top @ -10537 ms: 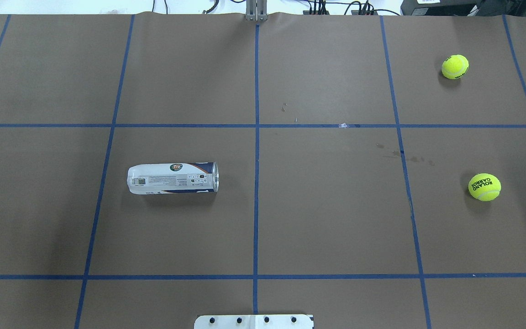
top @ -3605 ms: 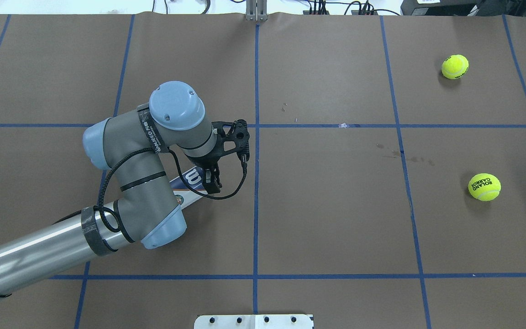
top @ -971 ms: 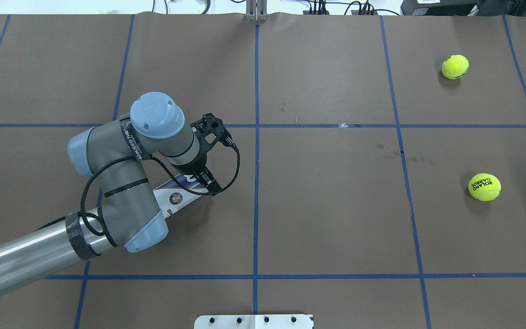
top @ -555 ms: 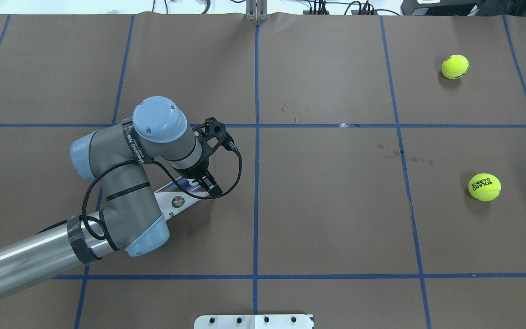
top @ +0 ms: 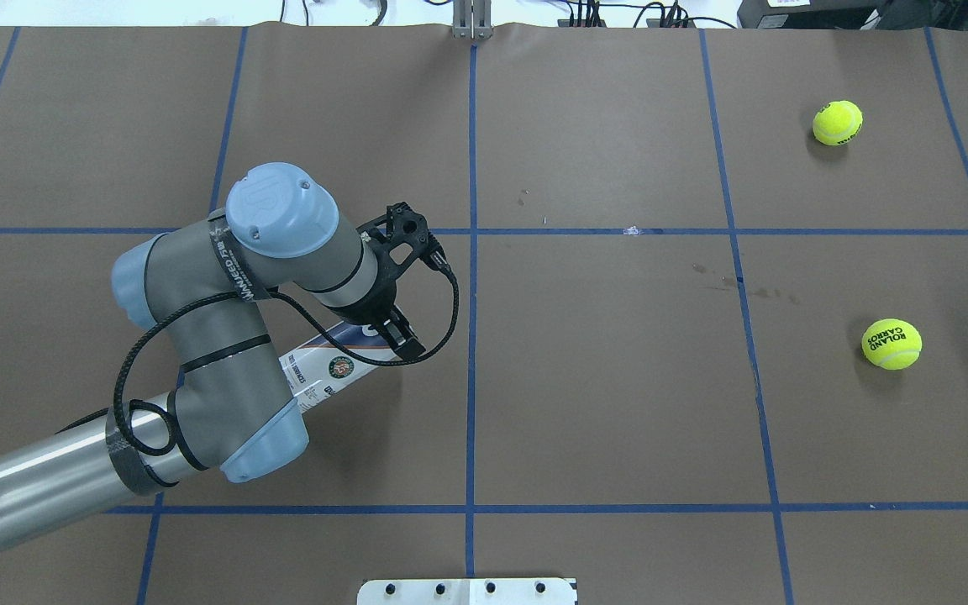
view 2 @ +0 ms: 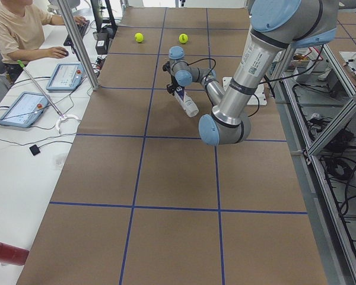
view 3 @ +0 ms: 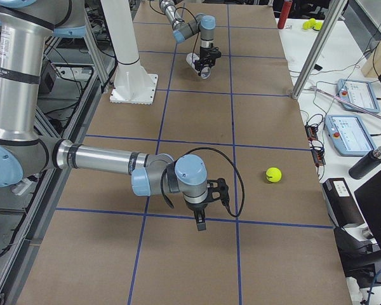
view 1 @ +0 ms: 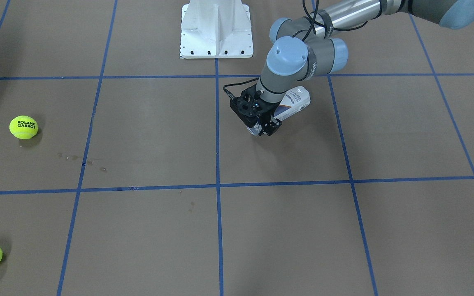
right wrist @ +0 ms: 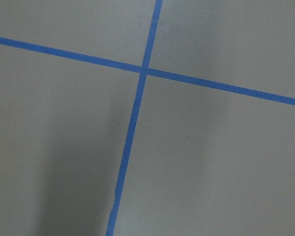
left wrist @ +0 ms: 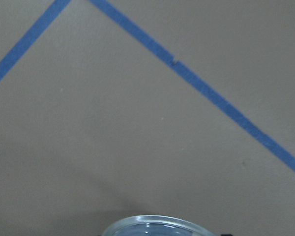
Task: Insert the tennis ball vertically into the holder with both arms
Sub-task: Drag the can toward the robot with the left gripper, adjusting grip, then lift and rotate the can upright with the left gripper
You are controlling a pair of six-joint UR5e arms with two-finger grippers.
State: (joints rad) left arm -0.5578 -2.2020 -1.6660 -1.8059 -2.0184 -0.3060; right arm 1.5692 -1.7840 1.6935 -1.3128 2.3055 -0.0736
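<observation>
While the left gripper (top: 397,336) has its fingers closed on the holder (top: 331,371) close to its open mouth, the can is only part-way to upright. It slants over the left-centre of the table (top: 602,395), with the mouth end raised toward the middle line and the closed end low beneath the left arm (top: 223,361). I judge the first step, standing the holder up, to be under way but not finished.

Further right, the near tennis ball (top: 891,344) and the far tennis ball (top: 838,123) lie untouched, well apart from the can. Picking one up and dropping it in from above is still left to do.

Whether the closed end touches the table I cannot tell, since the arm covers it from overhead. The right gripper (view 3: 200,223) shows only in the right-side view, well above the table. Whether its fingers are apart or together I cannot tell.
</observation>
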